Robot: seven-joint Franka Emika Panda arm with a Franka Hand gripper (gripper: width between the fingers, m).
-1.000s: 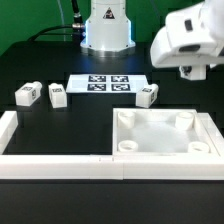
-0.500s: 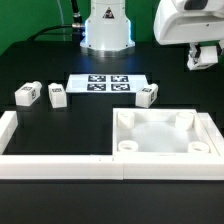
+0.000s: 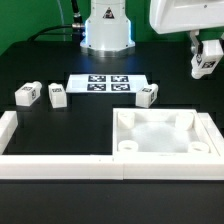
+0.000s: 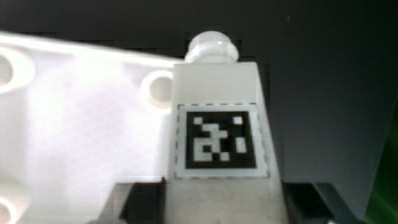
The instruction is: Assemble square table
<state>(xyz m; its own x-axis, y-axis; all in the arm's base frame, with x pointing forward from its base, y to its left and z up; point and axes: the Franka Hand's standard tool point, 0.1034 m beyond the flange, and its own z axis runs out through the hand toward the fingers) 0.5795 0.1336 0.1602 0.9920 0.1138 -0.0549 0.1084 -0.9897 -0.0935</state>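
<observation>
The fingers (image 4: pixel 143 205) grip a short white tagged plastic leg (image 3: pixel 206 62) aloft, well clear of the raised rim of the white square plastic top (image 3: pixel 150 112).

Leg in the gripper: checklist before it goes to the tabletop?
1. Leg clamped between the fingers of the gripper: ok.
2. Leg's tag faces the wrist camera, tip points away: ok.
3. Tabletop seated against the border rails, rim up: ok.
4. Corner holes free, no leg fitted: ok.
5. Leg lined up over a hole: cannot tell; it hangs high above the table.
6. Three spare legs lie clear of the tabletop: ok.
</observation>
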